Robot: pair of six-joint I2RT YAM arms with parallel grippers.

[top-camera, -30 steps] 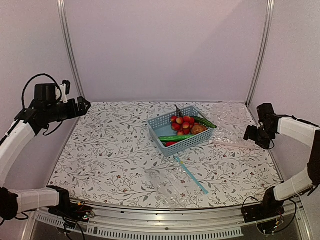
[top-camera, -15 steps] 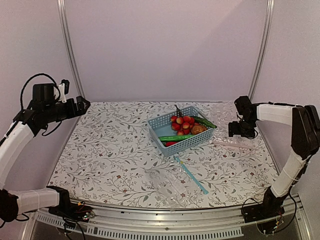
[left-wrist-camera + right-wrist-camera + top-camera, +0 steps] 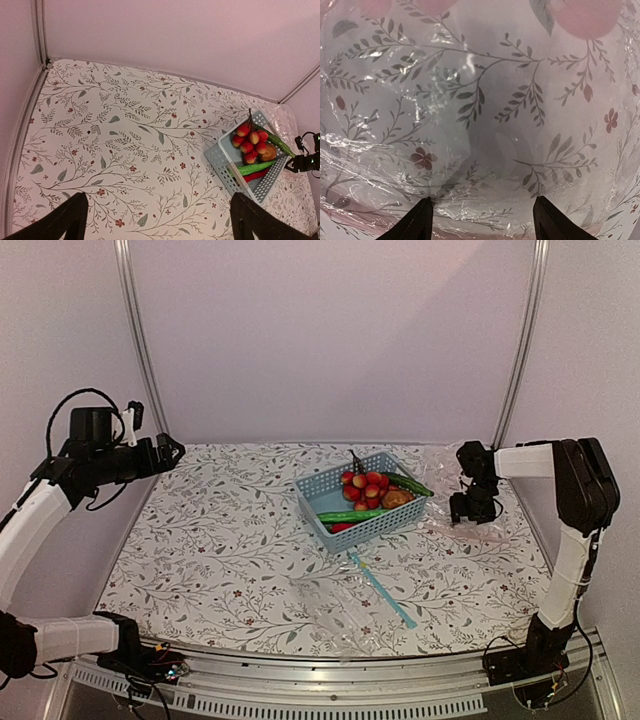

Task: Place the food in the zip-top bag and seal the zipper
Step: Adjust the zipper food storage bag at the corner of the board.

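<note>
From above, the left gripper (image 3: 175,451) is hanging high over the left rear of the table (image 3: 220,540), well apart from everything on it. The right gripper (image 3: 464,510) is pointing down at the clear bag (image 3: 478,502), which is lying flat just right of the basket (image 3: 330,495), its pink strip (image 3: 466,531) running along the near edge. All the food is sitting in the basket: red-yellow fruits (image 3: 365,485), two green vegetables (image 3: 350,515), a red chili (image 3: 342,527) and a brown lump (image 3: 397,498). A second clear bag (image 3: 335,602) with a blue strip (image 3: 385,590) is lying near the front.

In the left wrist view, the two fingers (image 3: 55,222) are standing wide apart with nothing between them, released, and the basket is showing far off to the right.

In the right wrist view, the fingers (image 3: 415,222) are also standing apart, unclenched, with wrinkled clear plastic filling the frame below them. Whether they are touching it is not clear.
</note>
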